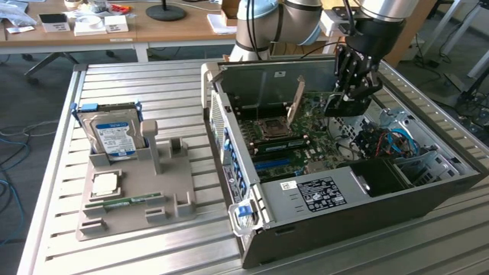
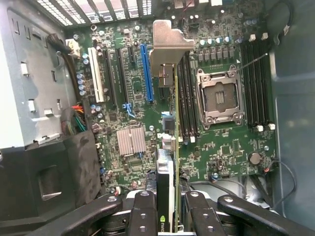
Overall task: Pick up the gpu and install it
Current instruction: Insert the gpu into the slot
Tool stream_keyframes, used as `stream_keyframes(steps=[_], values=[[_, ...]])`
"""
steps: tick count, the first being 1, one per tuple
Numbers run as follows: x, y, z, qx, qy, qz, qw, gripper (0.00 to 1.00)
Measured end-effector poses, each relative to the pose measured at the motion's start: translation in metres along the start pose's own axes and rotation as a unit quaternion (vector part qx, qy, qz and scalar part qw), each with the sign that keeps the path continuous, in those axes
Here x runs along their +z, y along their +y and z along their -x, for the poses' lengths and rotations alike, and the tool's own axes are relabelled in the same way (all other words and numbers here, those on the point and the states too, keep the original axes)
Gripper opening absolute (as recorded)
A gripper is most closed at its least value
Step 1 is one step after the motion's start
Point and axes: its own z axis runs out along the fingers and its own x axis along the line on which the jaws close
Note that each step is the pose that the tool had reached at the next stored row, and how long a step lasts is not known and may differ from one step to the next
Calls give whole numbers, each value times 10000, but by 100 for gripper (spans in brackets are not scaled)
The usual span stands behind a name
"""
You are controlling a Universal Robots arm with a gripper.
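Note:
My gripper [image 1: 347, 94] is inside the open computer case [image 1: 252, 229], shut on the gpu [image 1: 338, 106]. The card hangs on edge above the motherboard [image 1: 306, 157]. Its silver end bracket [image 1: 296, 100] points toward the exterior view's left. In the wrist view the gpu [image 2: 167, 172] runs edge-on away from the black fingers [image 2: 142, 216]. Its bracket [image 2: 170, 46] is at the far end, near the vented case wall. The green board edge lies over the strip between the blue expansion slot [image 2: 144, 73] and the memory slots beside the CPU socket [image 2: 219, 98].
A grey parts holder [image 1: 137, 189] stands at the exterior view's left. It carries a blue-labelled hard drive [image 1: 114, 134], a processor chip [image 1: 105, 182] and a memory stick [image 1: 126, 201]. Inside the case are a black shroud [image 2: 49, 182], a heatsink [image 2: 131, 141] and loose cables [image 1: 390, 143].

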Motion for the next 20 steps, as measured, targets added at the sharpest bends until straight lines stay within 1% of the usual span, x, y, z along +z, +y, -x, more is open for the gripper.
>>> stream_keyframes(steps=[7, 20], values=[[4, 1, 0, 3, -2, 0, 10000, 27], [170, 9, -5, 4, -1, 0, 10000, 27]])
